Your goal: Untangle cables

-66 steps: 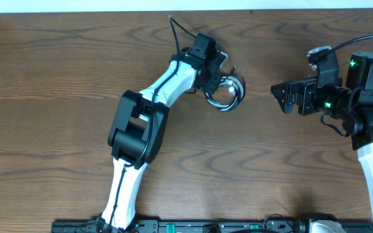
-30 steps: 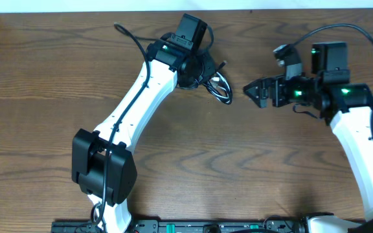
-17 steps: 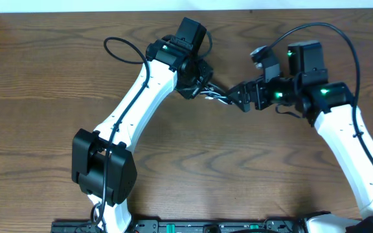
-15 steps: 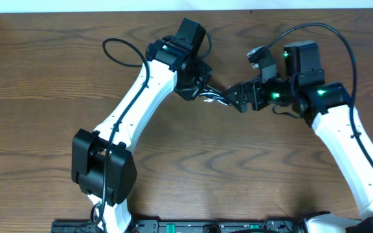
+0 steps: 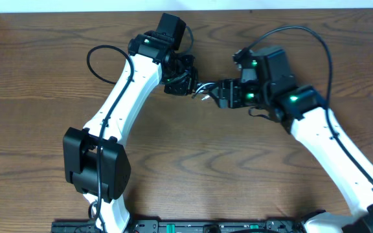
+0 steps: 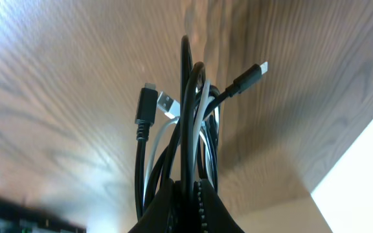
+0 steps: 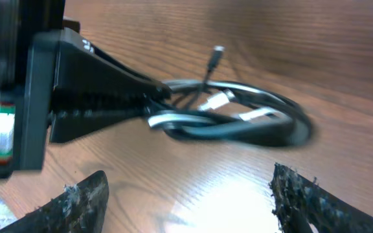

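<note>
Near the far edge of the table (image 5: 44,129), about midway along it: the cables (image 5: 203,89) pinched in the left gripper (image 5: 192,86), with the right gripper (image 5: 216,94) gaping at them.
The black and white cords form one looped bundle clamped tight between the left fingertips, with loops and three small plugs sticking out past them. The right fingers (image 7: 83,200) stand wide apart, one on each side of the bundle, and seem to touch neither cord. The left arm runs up from the table's near edge and bends its wrist toward the middle; the right arm sweeps in from the near right corner. From overhead the gripper bodies hide most of the bundle, and the blurred right wrist view leaves the crossings unreadable.
</note>
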Robot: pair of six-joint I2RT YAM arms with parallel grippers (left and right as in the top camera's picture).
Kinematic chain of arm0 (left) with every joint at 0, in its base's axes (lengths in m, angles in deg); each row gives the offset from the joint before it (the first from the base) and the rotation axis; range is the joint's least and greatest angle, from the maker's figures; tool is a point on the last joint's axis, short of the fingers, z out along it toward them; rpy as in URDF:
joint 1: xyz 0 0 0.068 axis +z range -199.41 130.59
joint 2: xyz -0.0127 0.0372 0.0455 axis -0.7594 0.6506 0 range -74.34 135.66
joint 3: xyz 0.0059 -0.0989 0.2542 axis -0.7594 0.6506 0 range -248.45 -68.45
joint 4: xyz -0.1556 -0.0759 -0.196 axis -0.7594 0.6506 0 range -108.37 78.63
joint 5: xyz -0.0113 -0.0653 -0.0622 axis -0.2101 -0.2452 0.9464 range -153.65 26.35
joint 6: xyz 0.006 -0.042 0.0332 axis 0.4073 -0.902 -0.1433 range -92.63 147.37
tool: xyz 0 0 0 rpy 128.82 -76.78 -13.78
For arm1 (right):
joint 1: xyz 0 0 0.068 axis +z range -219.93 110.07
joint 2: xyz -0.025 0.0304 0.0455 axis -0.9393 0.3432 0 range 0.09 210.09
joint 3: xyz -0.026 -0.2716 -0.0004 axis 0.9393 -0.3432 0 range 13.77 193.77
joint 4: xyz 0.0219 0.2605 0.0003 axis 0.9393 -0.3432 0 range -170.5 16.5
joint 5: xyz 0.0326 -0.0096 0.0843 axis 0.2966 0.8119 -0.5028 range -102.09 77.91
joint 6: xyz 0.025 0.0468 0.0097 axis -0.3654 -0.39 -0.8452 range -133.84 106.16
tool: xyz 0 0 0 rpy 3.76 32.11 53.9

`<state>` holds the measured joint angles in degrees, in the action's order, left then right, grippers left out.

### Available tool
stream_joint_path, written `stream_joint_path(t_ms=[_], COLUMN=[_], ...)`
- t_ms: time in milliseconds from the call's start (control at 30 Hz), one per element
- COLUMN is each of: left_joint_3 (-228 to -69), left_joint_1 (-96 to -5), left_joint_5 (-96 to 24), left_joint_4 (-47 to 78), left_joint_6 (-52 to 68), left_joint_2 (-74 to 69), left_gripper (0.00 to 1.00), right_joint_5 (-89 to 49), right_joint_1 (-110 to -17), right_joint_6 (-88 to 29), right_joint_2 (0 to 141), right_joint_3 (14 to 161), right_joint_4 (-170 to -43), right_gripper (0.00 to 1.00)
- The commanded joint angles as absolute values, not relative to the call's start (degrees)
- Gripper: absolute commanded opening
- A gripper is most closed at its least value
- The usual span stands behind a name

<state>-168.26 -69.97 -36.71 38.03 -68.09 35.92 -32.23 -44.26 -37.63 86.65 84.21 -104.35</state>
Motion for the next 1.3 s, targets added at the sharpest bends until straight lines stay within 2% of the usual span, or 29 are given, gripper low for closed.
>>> stream_joint_path(t_ms=[0,267,433,833,1267], left_joint_3=[-168.41,-168.41,-168.41,-168.41,-168.41], left_joint_1=[-69.40,-69.03,-69.03,-69.10,-69.10], left_joint_5=[-28.56,-24.23,-23.51,-22.16,-24.28], left_joint_4=[38.14,38.20,38.20,39.76,44.63], left_joint_6=[-69.86,-69.84,-69.84,-65.84,-61.95], left_joint_2=[36.18,36.16,36.16,36.16,36.16], left_gripper=[0.07,0.07,0.07,0.07,0.07], right_joint_5=[-30.50,-31.09,-28.95,-19.14,-15.49], right_joint_1=[-42.25,-40.56,-40.78,-42.99,-47.52], right_joint_6=[-38.20,-32.19,-32.43,-43.27,-47.97], right_joint_2=[89.84,93.87,94.08,94.08,94.08], right_joint_3=[85.21,85.21,85.21,85.21,85.21], right_joint_4=[-102.53,-97.81,-97.05,-96.37,-96.20], right_gripper=[0.76,0.66,0.59,0.57,0.53])
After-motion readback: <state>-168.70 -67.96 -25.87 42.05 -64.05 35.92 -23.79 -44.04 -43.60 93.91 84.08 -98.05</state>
